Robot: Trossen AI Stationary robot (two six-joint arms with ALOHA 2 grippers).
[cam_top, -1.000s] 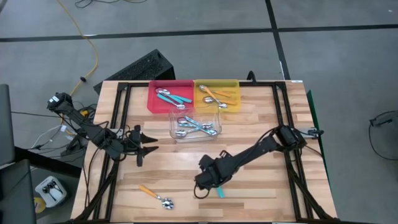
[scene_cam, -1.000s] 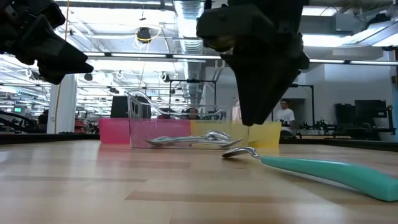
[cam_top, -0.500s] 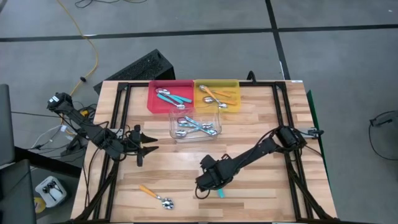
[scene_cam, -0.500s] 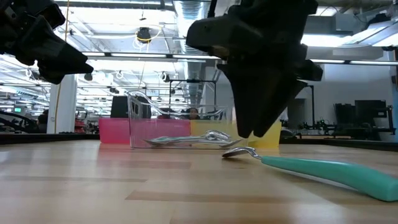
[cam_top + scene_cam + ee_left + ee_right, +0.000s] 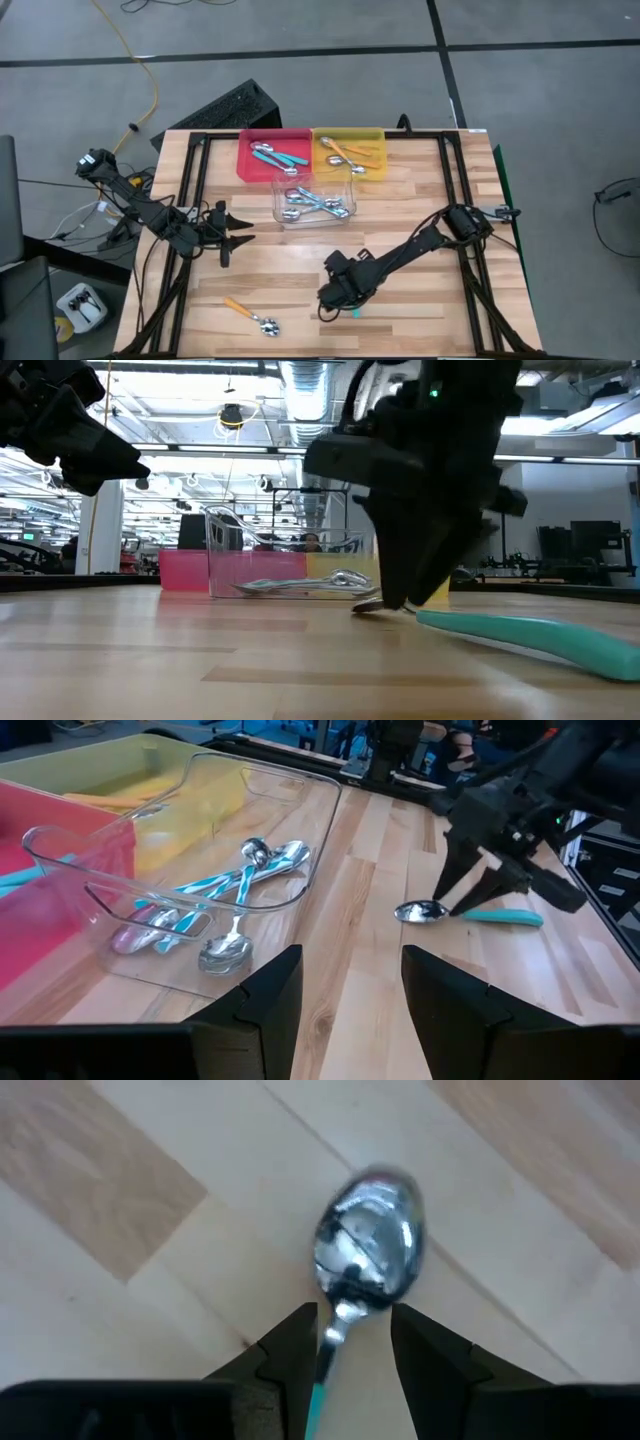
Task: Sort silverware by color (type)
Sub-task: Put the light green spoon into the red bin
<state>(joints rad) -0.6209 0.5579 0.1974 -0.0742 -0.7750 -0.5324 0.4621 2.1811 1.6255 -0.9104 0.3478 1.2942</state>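
A teal-handled spoon (image 5: 470,913) lies flat on the wood near the table's near edge, with its metal bowl (image 5: 368,1240) pointing toward the far edge. My right gripper (image 5: 350,1345) is open and comes down on it from above. One finger stands on each side of the spoon's neck, and the fingertips reach table level in the low view (image 5: 395,600). From above, the gripper (image 5: 335,302) hides all of the spoon but the handle's end (image 5: 353,311). My left gripper (image 5: 240,235) waits open over the table's left side. An orange-handled spoon (image 5: 250,312) lies near the near-left corner. My right gripper's fingers (image 5: 290,1345) stand on either side of the teal spoon's neck (image 5: 338,1325), just behind the bowl, coming from above and lying across the spoon. The spoon lies flat on the table. I cannot tell whether a finger touches the neck.
A red tray (image 5: 245,160) and a yellow tray (image 5: 376,135) sit side by side at the far edge, each with spoons in it. A clear tray (image 5: 282,215) just in front of them holds several pale blue-handled spoons. Bare wood lies between the trays and my right gripper.
My right gripper has moved down, so its fingertips have come from above the teal spoon to table level at its neck. The left arm has kept still.
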